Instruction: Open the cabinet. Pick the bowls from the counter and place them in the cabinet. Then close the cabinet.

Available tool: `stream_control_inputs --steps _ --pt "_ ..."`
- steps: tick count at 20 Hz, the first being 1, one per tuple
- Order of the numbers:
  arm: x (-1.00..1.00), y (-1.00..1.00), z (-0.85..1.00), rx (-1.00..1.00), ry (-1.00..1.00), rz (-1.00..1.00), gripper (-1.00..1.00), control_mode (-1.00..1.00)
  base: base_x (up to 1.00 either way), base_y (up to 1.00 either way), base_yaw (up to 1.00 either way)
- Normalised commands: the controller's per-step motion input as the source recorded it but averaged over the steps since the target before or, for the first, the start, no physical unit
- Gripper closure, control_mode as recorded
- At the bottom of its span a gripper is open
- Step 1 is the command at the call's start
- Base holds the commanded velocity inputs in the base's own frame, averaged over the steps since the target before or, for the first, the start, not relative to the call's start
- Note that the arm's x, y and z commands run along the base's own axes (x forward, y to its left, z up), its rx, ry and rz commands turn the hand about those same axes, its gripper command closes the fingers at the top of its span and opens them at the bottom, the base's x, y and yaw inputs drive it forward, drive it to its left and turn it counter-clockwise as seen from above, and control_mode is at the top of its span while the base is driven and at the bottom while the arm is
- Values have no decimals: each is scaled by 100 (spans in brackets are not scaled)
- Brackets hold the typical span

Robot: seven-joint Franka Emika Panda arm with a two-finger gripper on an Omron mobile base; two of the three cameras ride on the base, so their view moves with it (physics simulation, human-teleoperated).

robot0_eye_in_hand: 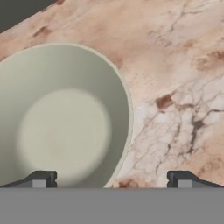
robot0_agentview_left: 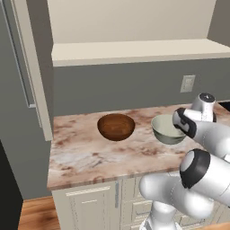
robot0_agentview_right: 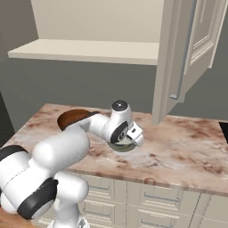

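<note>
The cabinet (robot0_agentview_left: 134,50) above the counter (robot0_agentview_left: 81,152) stands open, its left door (robot0_agentview_left: 31,67) swung out and its right door (robot0_agentview_right: 182,58) swung out too, showing a plain beige shelf. The reddish-brown wooden bowl (robot0_agentview_left: 116,126) sits on the counter to the left. Right of it sits the pale grey-green bowl (robot0_agentview_left: 167,129). My gripper (robot0_eye_in_hand: 111,180) hangs open just above that bowl's (robot0_eye_in_hand: 61,122) right rim, one fingertip over the inside and one over the marbled counter (robot0_eye_in_hand: 175,87). It holds nothing. In the right base view the hand (robot0_agentview_right: 127,141) covers most of the grey-green bowl (robot0_agentview_right: 119,147).
A wall outlet (robot0_agentview_left: 187,83) sits on the grey backsplash. Cream base cupboards with drawers (robot0_agentview_right: 156,196) run under the counter. A tall grey panel (robot0_agentview_left: 18,134) borders the counter's left end. Bare counter (robot0_agentview_right: 187,142) stretches right of the bowls.
</note>
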Motion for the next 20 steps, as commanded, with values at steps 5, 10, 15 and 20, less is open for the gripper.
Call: stream_control_inputs --steps 5,10,15,20 --pt "5 -8 -13 3 0 0 -100 -100 0 0 0" --pt "27 0 -33 0 0 0 -100 -100 0 0 0" --pt "19 0 -31 0 0 0 -100 -100 0 0 0" --pt "0 0 -46 0 0 0 100 -100 0 0 0"
